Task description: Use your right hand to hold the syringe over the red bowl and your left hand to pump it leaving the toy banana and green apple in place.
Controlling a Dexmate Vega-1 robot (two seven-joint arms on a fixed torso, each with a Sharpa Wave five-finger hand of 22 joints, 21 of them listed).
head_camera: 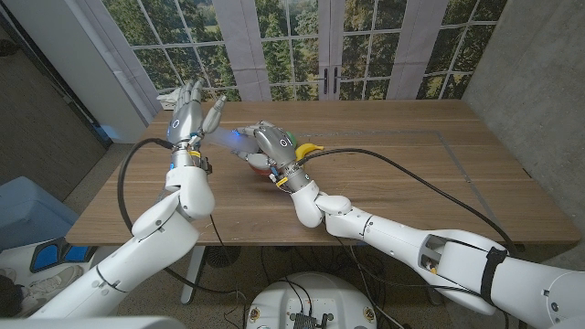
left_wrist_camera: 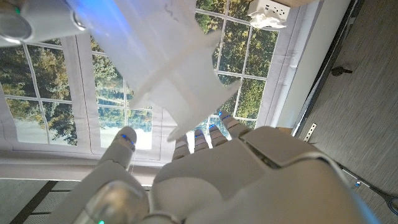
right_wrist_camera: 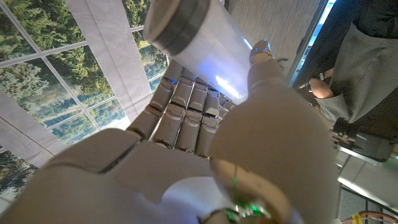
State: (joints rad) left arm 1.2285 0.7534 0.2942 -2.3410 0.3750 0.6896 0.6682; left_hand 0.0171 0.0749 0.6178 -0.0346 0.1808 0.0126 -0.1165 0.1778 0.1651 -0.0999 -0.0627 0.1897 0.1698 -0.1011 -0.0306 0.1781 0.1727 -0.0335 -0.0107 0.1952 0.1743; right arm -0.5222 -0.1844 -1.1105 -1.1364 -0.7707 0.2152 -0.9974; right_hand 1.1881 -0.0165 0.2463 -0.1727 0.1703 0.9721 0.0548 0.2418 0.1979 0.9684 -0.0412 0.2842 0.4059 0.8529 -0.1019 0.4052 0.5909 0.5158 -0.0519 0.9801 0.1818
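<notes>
My right hand (head_camera: 271, 144) grips the clear syringe (head_camera: 230, 137) and holds it level above the red bowl (head_camera: 259, 166), whose rim peeks out under the hand. In the right wrist view the fingers (right_wrist_camera: 186, 106) wrap the barrel (right_wrist_camera: 211, 56), with its dark seal (right_wrist_camera: 179, 25) showing. The white cross-shaped plunger (left_wrist_camera: 180, 74) sticks out towards my left hand (head_camera: 195, 114), which stands upright with its fingers apart beside the plunger's end; I cannot tell whether they touch. The toy banana (head_camera: 312, 149) lies just right of the bowl. A bit of green apple (head_camera: 289, 142) shows behind my right hand.
The wooden table (head_camera: 393, 174) stretches to the right, with a black cable (head_camera: 402, 164) running across it. Windows stand behind the far edge. A person (right_wrist_camera: 364, 62) stands off to one side in the right wrist view.
</notes>
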